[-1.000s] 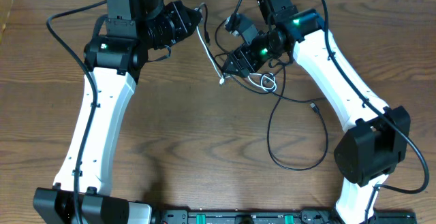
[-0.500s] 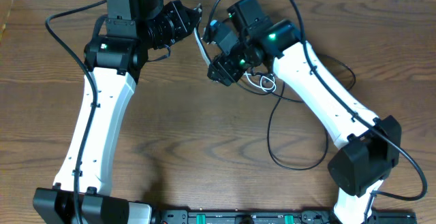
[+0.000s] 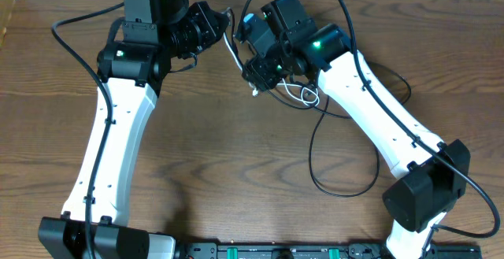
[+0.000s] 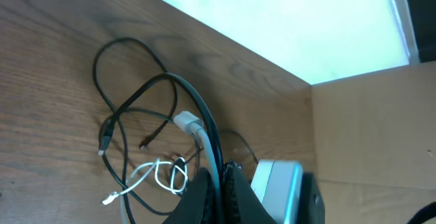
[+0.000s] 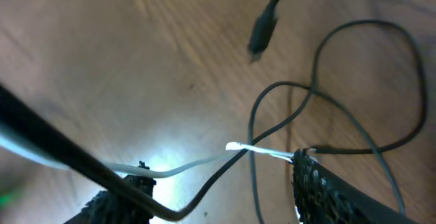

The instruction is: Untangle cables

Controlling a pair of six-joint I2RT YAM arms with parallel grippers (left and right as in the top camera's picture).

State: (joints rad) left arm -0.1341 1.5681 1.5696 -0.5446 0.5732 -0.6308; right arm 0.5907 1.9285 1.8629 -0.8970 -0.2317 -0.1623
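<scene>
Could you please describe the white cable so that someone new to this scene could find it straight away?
At the far middle of the wooden table, the left gripper and right gripper meet over a tangle. The white cable leads from the left gripper into it; alone among black cables, it is white.

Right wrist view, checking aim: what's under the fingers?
Thin white cable crossed by thin black cable, above the wooden table. One finger covers where the white continues.

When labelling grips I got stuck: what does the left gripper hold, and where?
The left gripper is shut on the white cable, a short way behind its plug, with a black cable alongside.
</scene>
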